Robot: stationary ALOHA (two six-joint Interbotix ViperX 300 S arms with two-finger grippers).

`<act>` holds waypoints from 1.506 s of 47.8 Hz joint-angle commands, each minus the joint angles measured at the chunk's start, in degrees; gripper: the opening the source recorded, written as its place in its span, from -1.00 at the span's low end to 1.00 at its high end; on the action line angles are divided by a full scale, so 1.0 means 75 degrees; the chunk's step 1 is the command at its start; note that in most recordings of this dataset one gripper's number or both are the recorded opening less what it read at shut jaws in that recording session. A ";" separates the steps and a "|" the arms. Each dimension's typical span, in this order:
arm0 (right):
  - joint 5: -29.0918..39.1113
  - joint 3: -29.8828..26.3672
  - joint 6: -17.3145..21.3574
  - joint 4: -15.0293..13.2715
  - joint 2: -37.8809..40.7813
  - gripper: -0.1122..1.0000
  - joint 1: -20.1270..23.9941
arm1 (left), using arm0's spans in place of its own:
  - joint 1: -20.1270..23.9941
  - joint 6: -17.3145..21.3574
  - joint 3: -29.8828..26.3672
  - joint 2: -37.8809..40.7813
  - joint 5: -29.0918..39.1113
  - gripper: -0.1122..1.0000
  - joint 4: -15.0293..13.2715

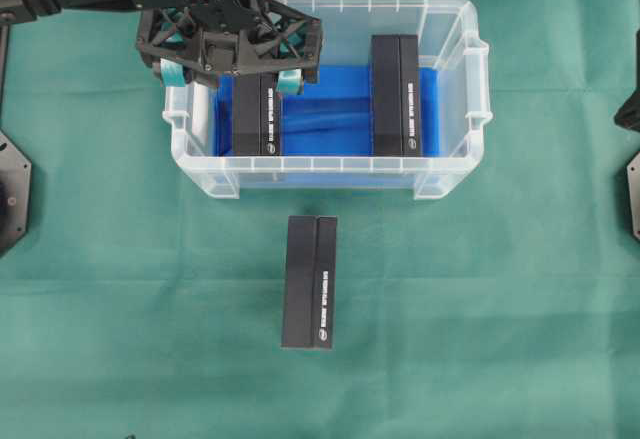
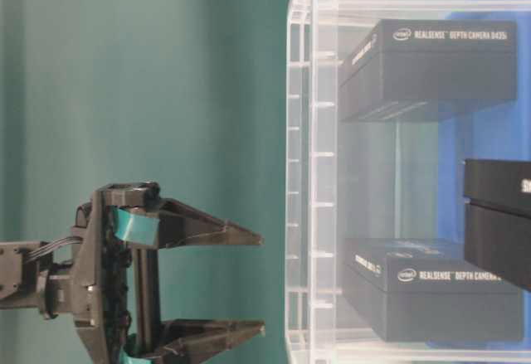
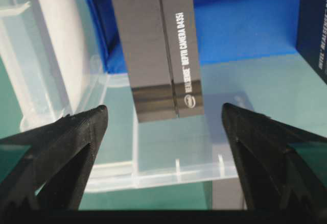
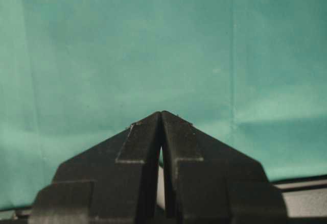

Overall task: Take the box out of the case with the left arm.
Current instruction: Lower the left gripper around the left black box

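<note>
On green cloth sits the case, w/ two black boxes inside; a third lies outside. Target box is at case's left end, under the left gripper, jaws wide, empty. Looks rigid, light, smooth cardboard; probably best pinched across its long sides. Right gripper closed, idle.

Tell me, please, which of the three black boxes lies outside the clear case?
The box on the green cloth, in front of the case. The other two lie inside on the blue floor: the left box and the right box.
</note>
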 commanded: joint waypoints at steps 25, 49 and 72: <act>-0.0035 -0.0117 0.0000 -0.0012 0.0000 -0.75 0.0000 | -0.0059 -0.0316 0.0773 0.0035 -0.1078 0.83 0.0000; -0.0047 -0.0129 0.0012 0.0023 0.0000 -0.75 0.0000 | -0.0059 -0.0363 0.1371 0.0387 -0.1863 0.83 -0.0012; -0.0070 -0.0117 0.0000 0.0023 0.0000 -0.75 0.0000 | 0.0094 -0.0457 0.1805 0.0586 -0.2520 0.83 0.0012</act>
